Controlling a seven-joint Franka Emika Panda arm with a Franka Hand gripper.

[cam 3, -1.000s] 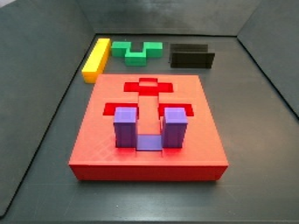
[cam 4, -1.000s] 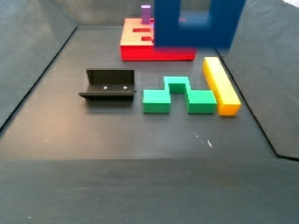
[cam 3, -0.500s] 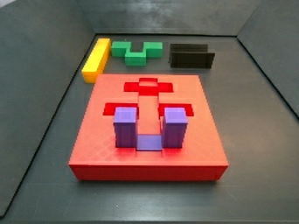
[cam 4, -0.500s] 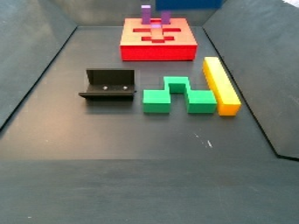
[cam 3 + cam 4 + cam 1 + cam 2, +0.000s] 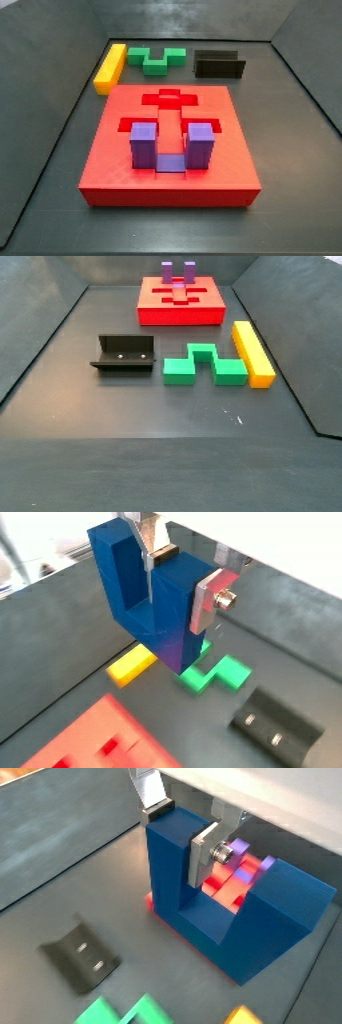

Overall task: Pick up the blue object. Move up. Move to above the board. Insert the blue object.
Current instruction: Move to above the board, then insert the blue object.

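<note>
One claw (image 5: 177, 574) grips one blue object (image 5: 140, 592).

Gripper (image 5: 178, 574) seen only in wrist views, out of frame in both side views. Jaws closed on one prong of blue object (image 5: 221, 908), silver finger (image 5: 210, 600) flat against prong's face. Gripper raised high above floor.

This is a robot test bench in a lab: a dark, walled work floor (image 5: 160, 456) carries a red board (image 5: 167, 160) with shaped recesses, coloured plastic blocks and a bolted fixture (image 5: 124, 355). The gripper (image 5: 181, 577), seen only in wrist views, clamps the blue object (image 5: 221, 908).
</note>
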